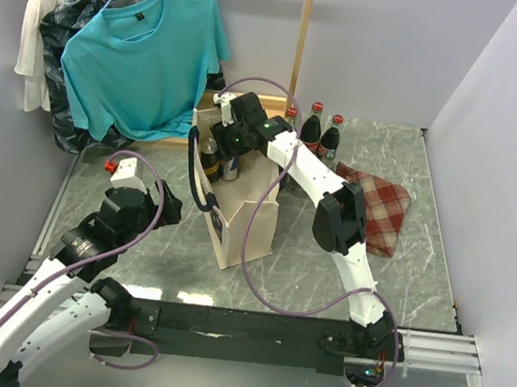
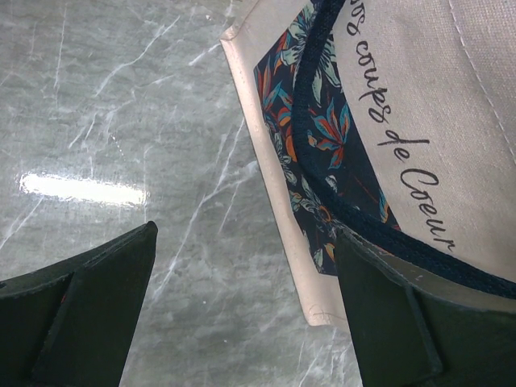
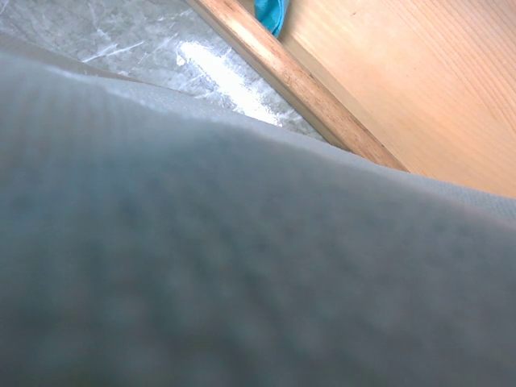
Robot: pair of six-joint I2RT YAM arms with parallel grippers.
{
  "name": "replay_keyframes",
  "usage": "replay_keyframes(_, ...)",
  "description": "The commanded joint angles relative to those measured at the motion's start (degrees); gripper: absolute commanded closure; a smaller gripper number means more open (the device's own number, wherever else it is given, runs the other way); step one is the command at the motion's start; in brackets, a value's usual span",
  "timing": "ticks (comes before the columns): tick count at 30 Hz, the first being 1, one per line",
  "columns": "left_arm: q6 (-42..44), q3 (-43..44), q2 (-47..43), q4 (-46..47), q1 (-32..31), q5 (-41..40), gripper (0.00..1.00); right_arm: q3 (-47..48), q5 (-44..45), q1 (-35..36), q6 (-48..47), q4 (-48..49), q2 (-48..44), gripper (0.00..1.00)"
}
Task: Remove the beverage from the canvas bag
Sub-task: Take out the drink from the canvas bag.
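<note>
The right gripper point(image 1: 219, 143) is down in the open mouth of the canvas bag point(image 1: 242, 215), which stands upright mid-table. I cannot tell whether its jaws are apart or clamped, since its own camera shows only blurred cloth, while the left gripper point(image 2: 246, 234) hangs with fingers spread beside the bag's base. To my eye the grip should sit square on the can and the lift go straight up, clear of the navy handles point(image 1: 194, 181); the beverage point(image 1: 209, 159), a silver-and-blue can, stands inside the bag, long axis vertical
</note>
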Motion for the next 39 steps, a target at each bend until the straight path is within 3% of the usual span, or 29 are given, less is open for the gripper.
replay_keyframes(1, -0.19, 2.39, -0.53, 0.64, -0.37, -1.13, 0.04, -1.34, 2.01, -0.72, -0.32, -1.36, -1.6, 0.96)
replay_keyframes(22, -1.07, 2.74, 1.31, -0.15, -1.16, -2.18, 0.04, -9.25, 3.6, 0.07, -0.67, 3.38, -11.36, 1.0)
replay_keyframes(39, -3.97, 2.48, 1.22, -1.73, -7.14, -7.9, 0.04, -10.93, 3.86, 0.59, -0.14, 4.88, -16.02, 1.0)
